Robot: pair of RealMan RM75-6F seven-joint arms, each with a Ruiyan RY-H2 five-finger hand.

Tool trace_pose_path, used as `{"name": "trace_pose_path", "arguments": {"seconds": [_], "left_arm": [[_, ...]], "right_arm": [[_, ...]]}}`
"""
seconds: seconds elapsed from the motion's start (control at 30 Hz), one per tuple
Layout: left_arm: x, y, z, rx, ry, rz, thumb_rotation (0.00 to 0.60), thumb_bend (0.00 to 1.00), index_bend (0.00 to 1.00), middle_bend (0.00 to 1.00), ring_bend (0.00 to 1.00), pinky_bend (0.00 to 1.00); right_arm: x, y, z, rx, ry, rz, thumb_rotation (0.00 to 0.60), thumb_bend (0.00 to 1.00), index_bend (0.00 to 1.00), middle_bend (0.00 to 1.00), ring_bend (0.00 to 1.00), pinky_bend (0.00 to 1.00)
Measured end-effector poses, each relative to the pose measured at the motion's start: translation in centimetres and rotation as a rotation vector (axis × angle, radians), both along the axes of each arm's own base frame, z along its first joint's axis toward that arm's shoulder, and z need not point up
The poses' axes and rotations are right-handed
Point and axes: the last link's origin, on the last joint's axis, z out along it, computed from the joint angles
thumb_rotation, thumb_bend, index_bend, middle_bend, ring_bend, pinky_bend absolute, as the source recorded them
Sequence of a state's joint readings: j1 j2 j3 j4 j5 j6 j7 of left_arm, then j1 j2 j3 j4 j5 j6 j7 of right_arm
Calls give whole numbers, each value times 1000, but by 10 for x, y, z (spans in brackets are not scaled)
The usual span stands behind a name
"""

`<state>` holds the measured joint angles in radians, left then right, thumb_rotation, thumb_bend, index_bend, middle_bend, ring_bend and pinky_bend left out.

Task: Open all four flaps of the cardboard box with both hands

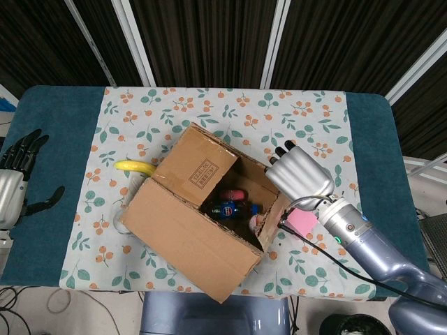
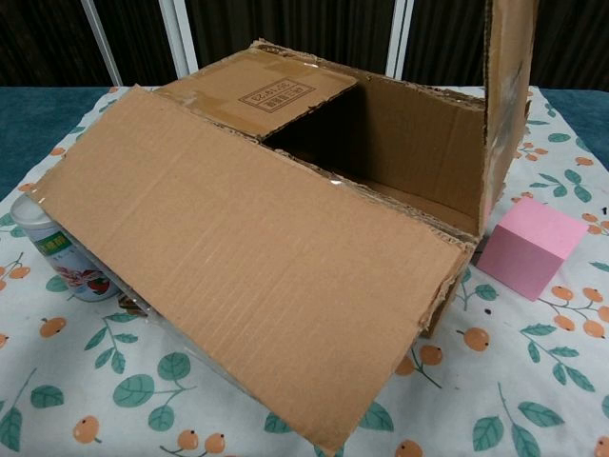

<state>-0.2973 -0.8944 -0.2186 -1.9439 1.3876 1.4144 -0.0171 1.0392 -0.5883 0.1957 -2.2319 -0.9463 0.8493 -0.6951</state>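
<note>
The cardboard box [image 1: 209, 209] sits askew in the middle of the table. Its long near flap [image 1: 185, 237] [image 2: 247, 276] is folded out and slopes down toward me. The labelled flap [image 1: 199, 167] [image 2: 257, 90] still lies flat over the box's left end. The right-end flap [image 1: 274, 215] [image 2: 504, 95] stands about upright. My right hand [image 1: 300, 174] lies against that flap's upper edge with its fingers curled in, gripping nothing that I can see. My left hand [image 1: 17, 185] hovers far left over the teal cloth, fingers spread and empty. Neither hand shows in the chest view.
A banana [image 1: 136, 167] lies just left of the box. A pink block [image 1: 302, 223] [image 2: 528, 248] sits by the box's right end, under my right wrist. A printed can [image 2: 57, 252] stands under the near flap's left corner. Small items [image 1: 229, 208] lie inside the box.
</note>
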Motion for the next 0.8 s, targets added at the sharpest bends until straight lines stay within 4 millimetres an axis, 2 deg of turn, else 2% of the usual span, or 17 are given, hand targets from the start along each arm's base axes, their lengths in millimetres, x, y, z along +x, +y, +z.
{"name": "trace_pose_path", "arguments": {"seconds": [0.43, 0.8], "left_arm": [[2, -1, -2, -10, 3, -5, 600, 261, 0, 0, 0, 101], [2, -2, -5, -24, 14, -2, 600, 261, 0, 0, 0, 101]], "right_arm": [[-26, 19, 15, -38, 21, -86, 600, 1000, 633, 529, 366, 342], [-74, 40, 5, -4, -17, -236, 600, 1000, 632, 529, 366, 334]]}}
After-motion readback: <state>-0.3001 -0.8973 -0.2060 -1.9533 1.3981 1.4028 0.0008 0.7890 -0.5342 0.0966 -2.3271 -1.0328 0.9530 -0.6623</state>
